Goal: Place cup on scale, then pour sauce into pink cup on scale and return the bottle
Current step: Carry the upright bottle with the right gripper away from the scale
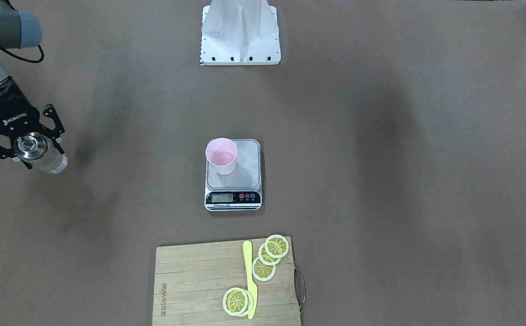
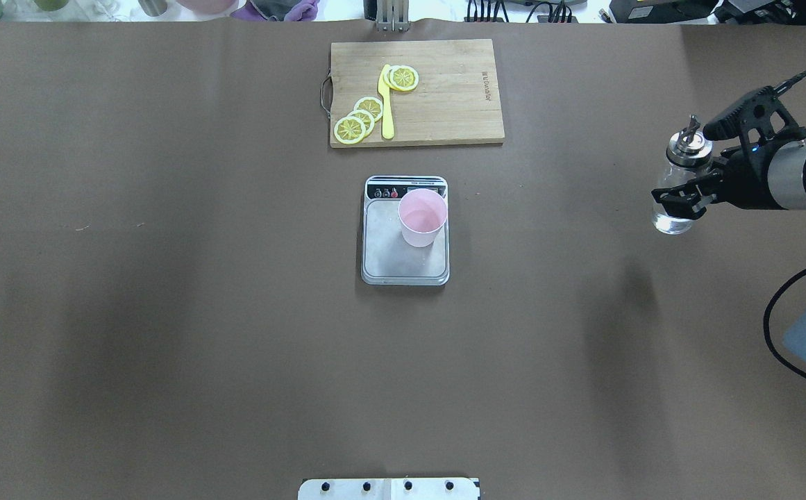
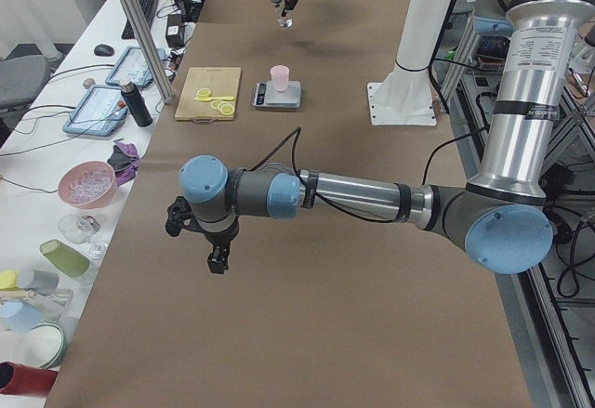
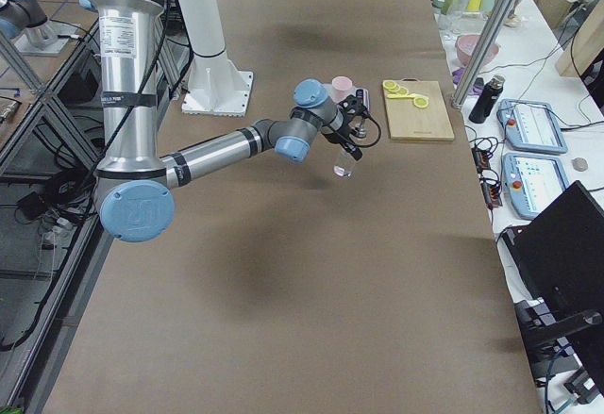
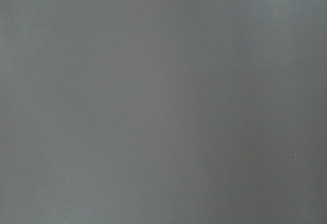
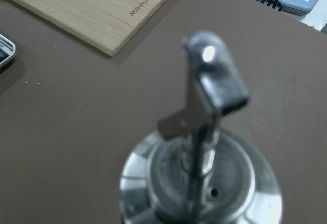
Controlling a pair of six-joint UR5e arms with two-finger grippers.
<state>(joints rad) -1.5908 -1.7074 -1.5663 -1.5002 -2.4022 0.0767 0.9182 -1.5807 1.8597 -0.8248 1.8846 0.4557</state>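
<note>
the bottle (image 2: 673,198) hangs clear of the bench (image 2: 166,312), well out on the robot's right and well apart from the scale (image 1: 244,179). the right jaws are clamped across its glass body just under the metal cap, with the spout uppermost. only a little clear sauce (image 2: 669,223) seems to lie in the bottom. the left jaws show only in the left-end side view, over bare bench, and i cannot tell how they stand.

the cup (image 1: 221,156) stands upright on the scale, toward the platform's edge on the robot's right.

the bottle looks light but top-heavy, and its smooth glass is slippery and breakable. a firm hold on the body that leaves the spout free suits it. the thin plastic cup would likely tip at a nudge.

white lettering (image 1: 15,119) on the right arm's tool reads "robotiq". the cutting board (image 1: 199,280) carries a burnt-in mark i cannot read surely. the scale's display and button labels are too small.
</note>
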